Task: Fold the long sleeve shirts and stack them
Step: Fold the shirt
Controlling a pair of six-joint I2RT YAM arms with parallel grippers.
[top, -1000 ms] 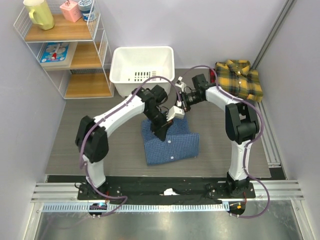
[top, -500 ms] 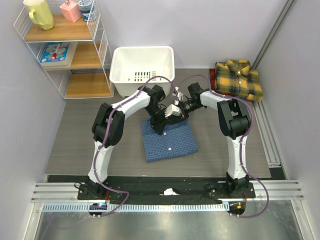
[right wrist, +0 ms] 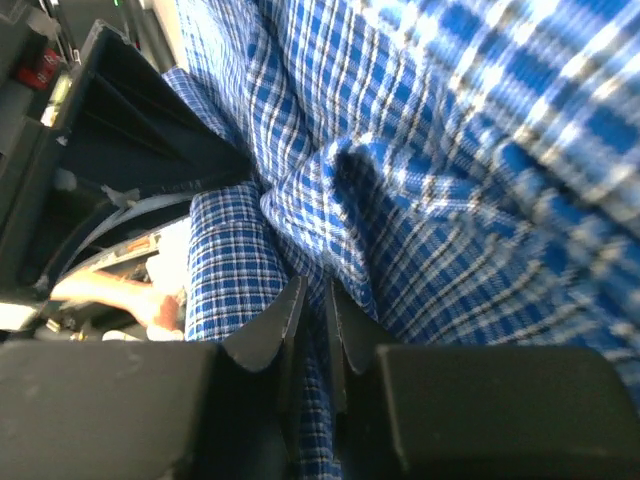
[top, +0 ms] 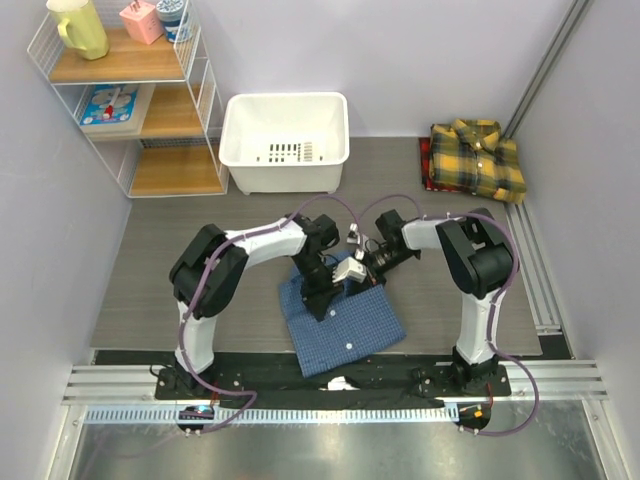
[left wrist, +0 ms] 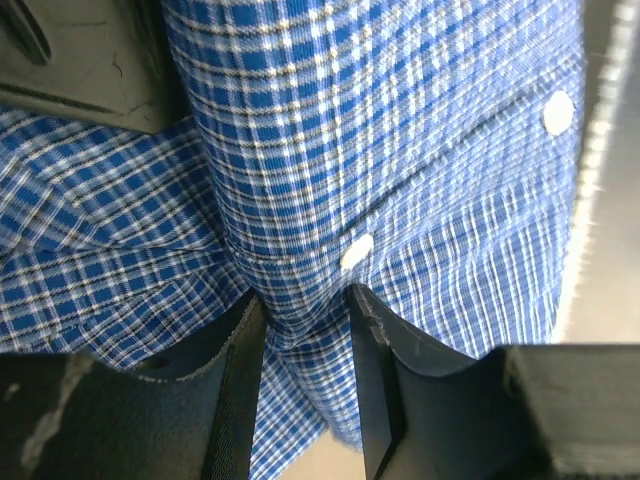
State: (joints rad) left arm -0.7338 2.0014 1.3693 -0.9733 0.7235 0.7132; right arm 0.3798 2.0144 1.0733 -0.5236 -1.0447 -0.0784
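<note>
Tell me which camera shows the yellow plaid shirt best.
The top external view: the yellow plaid shirt lies folded, collar visible, at the far right. Both wrist views show none of it, only the blue shirt.

blue shirt (top: pixel 355 325), far edge covered from above, cloth blurred on right wrist view's right side

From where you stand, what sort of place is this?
Probably a small robot test booth staged as a laundry corner: a white plastic laundry basket, a folded yellow-and-dark plaid cloth shirt, and a blue checked cloth shirt on a walled-in grey table.
</note>
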